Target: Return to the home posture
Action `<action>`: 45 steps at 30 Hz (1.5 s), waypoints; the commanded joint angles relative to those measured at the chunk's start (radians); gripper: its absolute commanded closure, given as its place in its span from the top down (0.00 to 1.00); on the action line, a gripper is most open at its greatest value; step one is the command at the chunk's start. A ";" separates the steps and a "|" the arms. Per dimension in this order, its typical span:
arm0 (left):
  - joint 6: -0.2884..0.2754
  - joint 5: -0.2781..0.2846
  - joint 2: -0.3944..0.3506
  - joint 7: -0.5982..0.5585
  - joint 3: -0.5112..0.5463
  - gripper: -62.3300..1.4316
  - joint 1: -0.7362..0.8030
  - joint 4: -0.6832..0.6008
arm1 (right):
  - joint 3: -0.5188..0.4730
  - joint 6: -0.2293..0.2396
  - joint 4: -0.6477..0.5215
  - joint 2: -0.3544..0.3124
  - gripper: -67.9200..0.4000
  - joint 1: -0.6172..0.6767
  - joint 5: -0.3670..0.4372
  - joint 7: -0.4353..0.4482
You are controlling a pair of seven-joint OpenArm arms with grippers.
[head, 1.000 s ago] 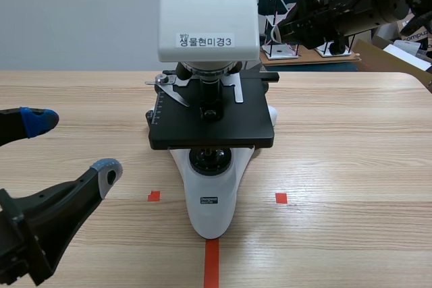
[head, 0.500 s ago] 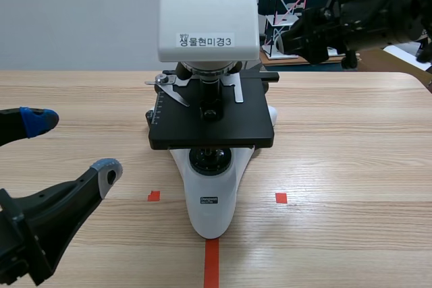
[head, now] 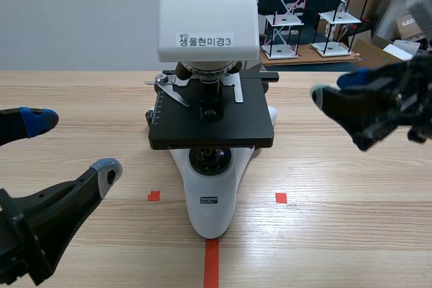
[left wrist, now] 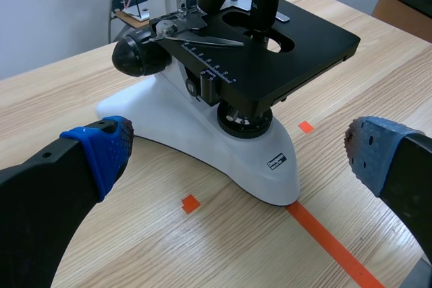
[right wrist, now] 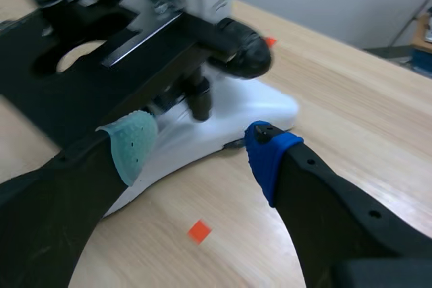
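A white microscope [head: 212, 200] with a black stage [head: 223, 116] stands at the table's middle. My left gripper [head: 71, 145] hovers low at the near left, open, nothing between its blue pads. In the left wrist view the microscope [left wrist: 270, 166] lies ahead of the left gripper [left wrist: 236, 150], well apart from it. My right gripper [head: 332, 87] hangs above the table to the right of the stage, open and holding nothing. In the right wrist view the microscope's base [right wrist: 256, 109] and a focus knob [right wrist: 246, 48] lie just ahead of the right gripper [right wrist: 200, 145].
Behind the wooden table [head: 351, 200], at the back right, stand wire-frame shelf models [head: 290, 11] and a cardboard box [head: 378, 52]. Small orange-red tape squares and a tape line mark the table in front of the microscope.
The right arm has swung forward from the back right to beside the stage, and its fingers have parted. The left arm has not moved.
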State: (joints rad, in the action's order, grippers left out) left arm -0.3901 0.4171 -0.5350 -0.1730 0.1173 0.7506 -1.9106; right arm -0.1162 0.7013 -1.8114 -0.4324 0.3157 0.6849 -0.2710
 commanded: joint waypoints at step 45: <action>-0.001 0.008 0.000 -0.014 0.007 1.00 0.000 -0.016 | -0.094 0.044 -0.023 -0.011 0.95 0.338 -0.528 0.896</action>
State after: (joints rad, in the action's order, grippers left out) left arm -0.3901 0.4168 -0.5350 -0.1730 0.1173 0.7506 -1.9106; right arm -0.2081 0.7380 -1.8133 -0.4328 0.6624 0.1398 0.6025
